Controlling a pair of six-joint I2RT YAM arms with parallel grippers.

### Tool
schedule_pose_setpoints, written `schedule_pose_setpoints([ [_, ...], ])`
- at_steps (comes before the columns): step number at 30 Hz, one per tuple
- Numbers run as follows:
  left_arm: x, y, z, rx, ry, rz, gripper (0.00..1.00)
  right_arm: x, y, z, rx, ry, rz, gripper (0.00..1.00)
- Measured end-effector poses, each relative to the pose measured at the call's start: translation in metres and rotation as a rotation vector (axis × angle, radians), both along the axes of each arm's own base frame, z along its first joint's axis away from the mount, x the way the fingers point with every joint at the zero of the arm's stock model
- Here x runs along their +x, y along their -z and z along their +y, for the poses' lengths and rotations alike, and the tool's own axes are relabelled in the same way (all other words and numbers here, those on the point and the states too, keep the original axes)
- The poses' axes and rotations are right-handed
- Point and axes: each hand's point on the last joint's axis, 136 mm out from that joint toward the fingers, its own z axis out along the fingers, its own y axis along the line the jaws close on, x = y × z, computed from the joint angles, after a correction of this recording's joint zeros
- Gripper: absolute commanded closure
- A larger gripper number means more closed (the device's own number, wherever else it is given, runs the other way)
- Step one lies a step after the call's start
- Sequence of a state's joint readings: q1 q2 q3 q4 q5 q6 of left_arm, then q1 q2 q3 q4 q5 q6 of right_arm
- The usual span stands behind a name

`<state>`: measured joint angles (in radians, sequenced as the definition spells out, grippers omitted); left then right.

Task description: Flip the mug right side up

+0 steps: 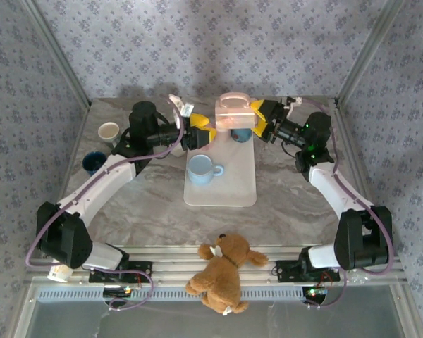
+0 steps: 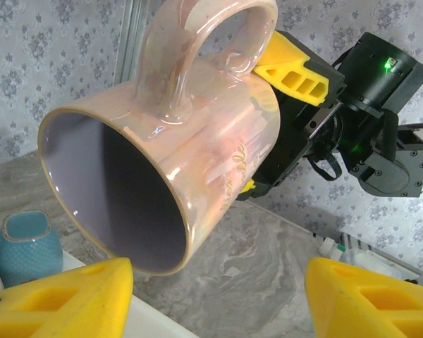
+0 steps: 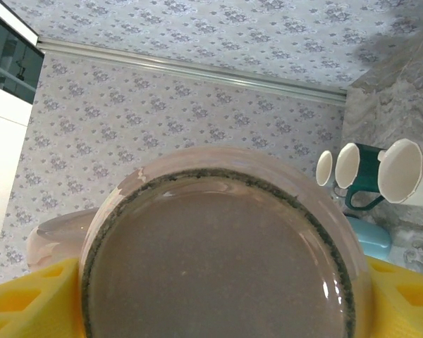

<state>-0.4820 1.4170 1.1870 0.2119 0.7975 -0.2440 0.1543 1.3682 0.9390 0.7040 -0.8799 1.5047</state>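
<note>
R tool (image 1: 252,118) clamps pink mug (image 2: 197,162) on its side, aloft; L tool (image 2: 218,299) wide, just beside.

Tray, near right: the white tray (image 1: 229,191) is bare here, free to come down on.
Tray, left-middle: an upright light blue mug (image 1: 203,169) blocks it.
Tray, far end: a teal cup (image 1: 241,134) stands under the lifted pink mug (image 1: 234,111), hemmed in by the left gripper (image 1: 203,134) and right gripper (image 1: 259,118).
Left edge: white cup (image 1: 108,132) and dark blue cup (image 1: 93,163).
Near edge: teddy bear (image 1: 222,271).
Right of tray: bare table (image 1: 289,197).
</note>
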Motion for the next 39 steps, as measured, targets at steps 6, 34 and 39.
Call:
schedule_pose_setpoints([
  [6,-0.005,0.001,-0.009,0.005,0.046,-0.058,0.47,-0.003,-0.003,0.006,0.009,-0.017,-0.010,0.41],
  [34,0.001,0.013,-0.024,-0.010,0.127,-0.137,1.00,0.004,0.011,0.031,0.071,-0.104,0.033,0.19],
  [39,0.001,0.011,-0.023,-0.018,0.133,-0.147,1.00,0.004,0.012,0.032,0.066,-0.098,0.026,0.00],
])
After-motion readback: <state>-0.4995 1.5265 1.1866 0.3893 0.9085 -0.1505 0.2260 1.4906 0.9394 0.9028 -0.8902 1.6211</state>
